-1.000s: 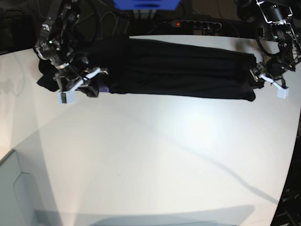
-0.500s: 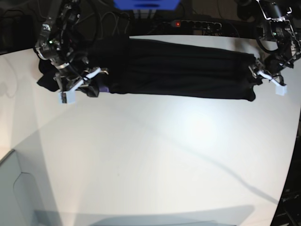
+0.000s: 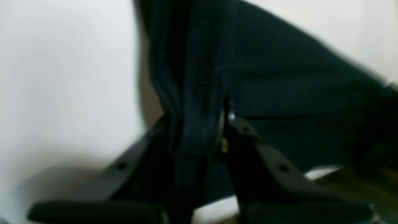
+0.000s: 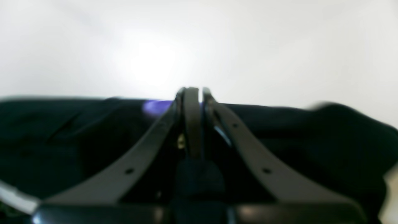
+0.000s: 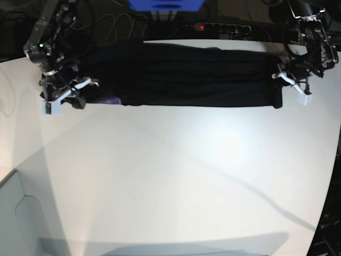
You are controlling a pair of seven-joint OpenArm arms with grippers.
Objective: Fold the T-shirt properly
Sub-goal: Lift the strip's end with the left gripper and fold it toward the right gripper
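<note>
The left gripper [image 5: 292, 85], at about 2 o'clock in the base view, has its jaws drawn in on a bunched fold of the T-shirt [image 5: 186, 74]; the left wrist view shows a thick roll of black cloth [image 3: 199, 124] pinched between the two dark fingers [image 3: 264, 155], with more cloth spreading away toward 1 o'clock. The right gripper [image 5: 66, 95], at about 10 o'clock in the base view, is clamped down on the garment's other end; in the right wrist view its fingers [image 4: 149, 149] meet at the tips over a narrow strip of dark fabric [image 4: 192, 124], though that view is blurred and the exact layer caught cannot be settled.

Nearest the camera, the white surface [image 5: 186, 176] occupies the lower and middle field. Beyond it, the T-shirt lies as a long, narrow black band stretched from 10 o'clock to 2 o'clock between the two grippers, near the far edge of the surface. A small purple patch [image 5: 109, 100] shows at the band's near edge by the right gripper. Farther back, a power strip [image 5: 218, 26] with a red light sits behind the surface.
</note>
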